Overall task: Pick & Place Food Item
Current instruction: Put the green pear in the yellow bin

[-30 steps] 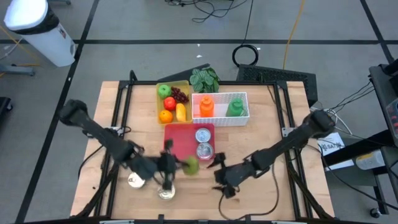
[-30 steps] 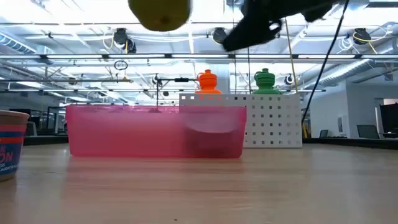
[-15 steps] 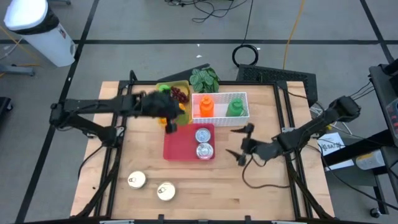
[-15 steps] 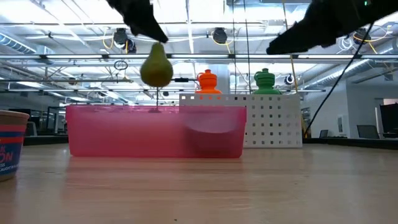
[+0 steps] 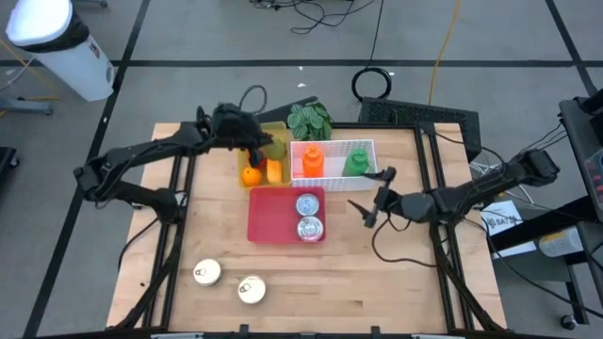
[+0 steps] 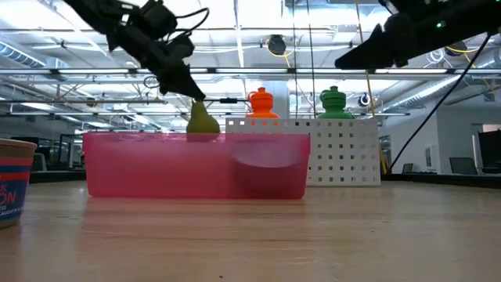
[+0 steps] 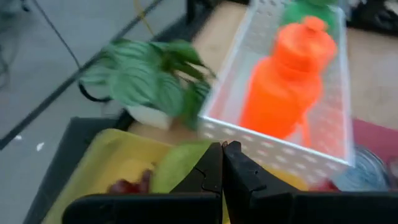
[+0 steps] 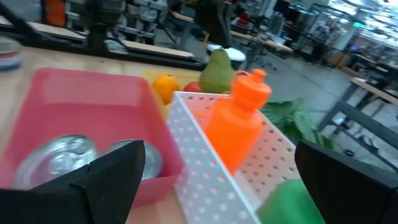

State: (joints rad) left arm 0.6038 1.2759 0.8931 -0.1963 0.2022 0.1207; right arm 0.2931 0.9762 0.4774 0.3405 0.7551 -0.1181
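- I have the left gripper (image 5: 256,143) out over the yellow tray (image 5: 247,129) at the far side of the table (image 5: 396,282), its fingers clamped together on the stalk end of the pear (image 6: 203,123).
- The pear hangs just under those fingertips, stalk end up, body down. From the low view it sits just above the rim line of the pink bin (image 6: 196,164), which stands nearer the camera than the gripper does.
- From above, the pear (image 5: 273,149) shows at the gripper's tip, on the side toward the white perforated basket (image 5: 337,179). It hangs clear of the tray floor.
- In the left wrist view the pear (image 7: 177,165) lies right ahead of the closed fingers (image 7: 239,177), with red grapes (image 7: 124,185) beside it and a leafy plant (image 7: 149,78) beyond.
- Also in the tray near the gripper: an orange (image 5: 250,175) on the side toward the pink bin, and a yellow item I cannot identify just beside it.
- The white basket, just past the gripper's tip, holds an orange bottle (image 5: 314,158) and a green bottle (image 5: 356,162).
- The pink bin holds two cans (image 5: 309,215).
- The right gripper (image 5: 375,200) hangs beside the white basket, away from the pear, fingers spread wide and holding nothing.
- Two more cans (image 5: 229,281) stand at the table's near edge, well apart from both grippers.
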